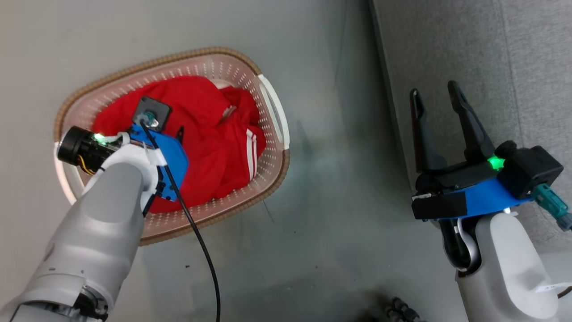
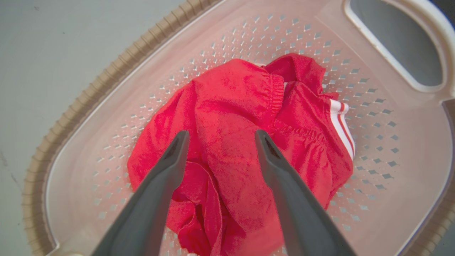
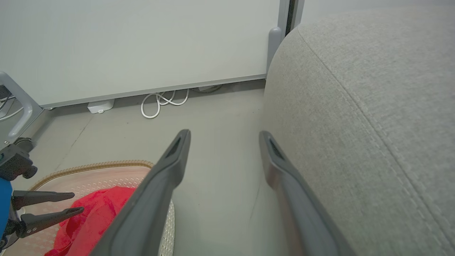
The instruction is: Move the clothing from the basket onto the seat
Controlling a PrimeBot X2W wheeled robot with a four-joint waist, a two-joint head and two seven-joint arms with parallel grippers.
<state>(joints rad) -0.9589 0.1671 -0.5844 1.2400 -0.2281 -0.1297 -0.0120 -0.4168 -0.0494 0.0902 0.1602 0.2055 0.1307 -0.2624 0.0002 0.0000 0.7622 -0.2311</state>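
The clothing [image 1: 214,134], red with white stripes, lies crumpled in the cream basket [image 1: 268,165] on the floor at the left of the head view. My left gripper [image 2: 221,133] points down into the basket just above the cloth, open, with nothing between its fingers. In the left wrist view the clothing [image 2: 231,103] covers the basket's perforated floor [image 2: 106,117]. The right wrist view catches the left gripper [image 3: 77,202] hovering over the red cloth [image 3: 92,213]. My right gripper [image 1: 434,88] stands open and empty at the edge of the grey seat [image 1: 491,53]. Its fingers [image 3: 177,153] reach beside the seat [image 3: 355,106].
A strip of grey floor [image 1: 339,179] separates basket and sofa. A black cable [image 1: 201,241] trails from my left wrist. Along the far wall lie a coiled white cable [image 3: 160,103] and a small white box [image 3: 100,106]. A grey metal frame [image 3: 17,103] stands at the left.
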